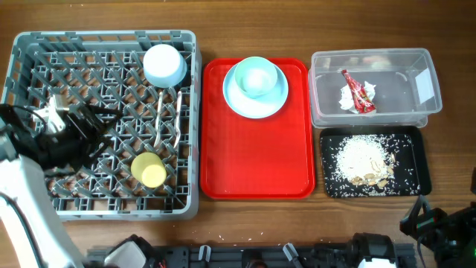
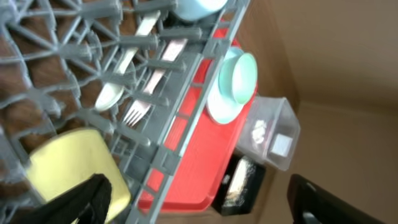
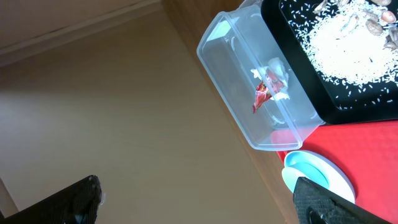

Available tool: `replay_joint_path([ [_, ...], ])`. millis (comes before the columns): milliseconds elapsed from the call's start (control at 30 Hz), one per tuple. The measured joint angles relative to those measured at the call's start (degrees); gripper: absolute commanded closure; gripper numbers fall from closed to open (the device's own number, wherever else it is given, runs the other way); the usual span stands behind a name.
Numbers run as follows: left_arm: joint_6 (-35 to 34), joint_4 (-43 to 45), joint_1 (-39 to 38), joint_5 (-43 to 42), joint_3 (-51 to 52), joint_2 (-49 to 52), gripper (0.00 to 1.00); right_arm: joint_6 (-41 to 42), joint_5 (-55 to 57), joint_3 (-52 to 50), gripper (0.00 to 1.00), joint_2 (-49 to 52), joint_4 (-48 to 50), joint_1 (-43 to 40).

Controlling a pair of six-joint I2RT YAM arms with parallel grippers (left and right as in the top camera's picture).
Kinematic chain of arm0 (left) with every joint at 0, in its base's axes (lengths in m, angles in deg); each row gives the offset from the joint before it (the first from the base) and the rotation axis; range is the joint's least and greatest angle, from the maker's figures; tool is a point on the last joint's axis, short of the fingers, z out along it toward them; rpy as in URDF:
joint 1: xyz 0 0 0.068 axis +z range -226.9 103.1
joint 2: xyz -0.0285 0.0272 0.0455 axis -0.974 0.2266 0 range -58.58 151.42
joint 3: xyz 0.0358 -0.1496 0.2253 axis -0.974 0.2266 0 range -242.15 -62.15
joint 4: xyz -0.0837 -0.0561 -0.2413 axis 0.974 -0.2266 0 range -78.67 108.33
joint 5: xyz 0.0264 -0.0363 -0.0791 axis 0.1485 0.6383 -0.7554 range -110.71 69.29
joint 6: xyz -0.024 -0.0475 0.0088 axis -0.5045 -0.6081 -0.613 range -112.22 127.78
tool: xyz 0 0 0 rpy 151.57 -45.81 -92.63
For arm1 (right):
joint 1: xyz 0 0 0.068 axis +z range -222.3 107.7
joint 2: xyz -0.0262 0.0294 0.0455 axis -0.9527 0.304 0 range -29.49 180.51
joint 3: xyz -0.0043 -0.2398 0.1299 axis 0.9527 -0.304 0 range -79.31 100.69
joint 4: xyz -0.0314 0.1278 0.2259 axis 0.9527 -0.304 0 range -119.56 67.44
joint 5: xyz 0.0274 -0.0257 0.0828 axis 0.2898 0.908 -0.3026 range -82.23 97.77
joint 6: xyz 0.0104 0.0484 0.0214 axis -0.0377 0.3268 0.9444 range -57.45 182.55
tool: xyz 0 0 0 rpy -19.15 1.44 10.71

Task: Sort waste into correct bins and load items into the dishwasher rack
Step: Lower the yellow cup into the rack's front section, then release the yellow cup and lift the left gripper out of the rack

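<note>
Overhead: a wood-grain tabletop (image 1: 245, 216) carries the grey dishwasher rack (image 1: 22, 45), with the yellow-green cup (image 1: 149, 170) inside it. Left wrist: the left fingers (image 2: 93, 196) are spread wide by the cup, gripping nothing. Right wrist: the right fingers (image 3: 68, 199) are spread and empty, with a plain beige surface (image 3: 124, 124) beyond the tabletop's edge.

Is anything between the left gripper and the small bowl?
Yes: the fork and spoon lying in the rack, then the rack's wall beside the red tray, where the bowl sits on the plate.
</note>
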Motion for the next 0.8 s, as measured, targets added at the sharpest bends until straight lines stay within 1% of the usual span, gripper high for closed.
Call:
replay_joint_path([
  [67, -1.3, -1.0, -3.2, 3.0, 0.0, -3.4, 0.0, 0.0, 0.0, 0.0, 0.0, 0.0, 0.0, 0.0],
  [167, -3.7, -1.1, -11.3, 9.7, 0.0, -9.6, 0.0, 0.0, 0.0, 0.0, 0.0, 0.0, 0.0, 0.0],
  [200, -4.7, -1.2, -14.0, 11.2, 0.0, -11.5, 0.29, 0.0, 0.0, 0.0, 0.0, 0.0, 0.0, 0.0],
  [233, -5.9, -1.3, -16.5, 12.4, 0.0, -13.0, 0.85, 0.0, 0.0, 0.0, 0.0, 0.0, 0.0, 0.0],
  [267, -7.1, -1.7, -18.9, 13.5, 0.0, -13.9, 0.96, 0.0, 0.0, 0.0, 0.0, 0.0, 0.0, 0.0],
  [333, -8.7, -2.9, -23.2, 15.5, 0.0, -14.5, 0.96, 0.0, 0.0, 0.0, 0.0, 0.0, 0.0, 0.0],
  [433, -11.0, -6.3, -27.5, 19.2, 0.0, -14.0, 0.96, 0.0, 0.0, 0.0, 0.0, 0.0, 0.0, 0.0],
  [500, -13.4, -7.1, -29.7, 23.6, 0.7, -13.8, 0.96, 0.0, 0.0, 0.0, 0.0, 0.0, 0.0, 0.0],
  [600, -15.8, -6.6, -30.9, 27.4, 3.4, -13.7, 0.96, 0.0, 0.0, 0.0, 0.0, 0.0, 0.0, 0.0],
  [800, -17.8, -2.8, -31.0, 30.8, 10.5, -12.9, 0.96, 0.0, 0.0, 0.0, 0.0, 0.0, 0.0, 0.0],
])
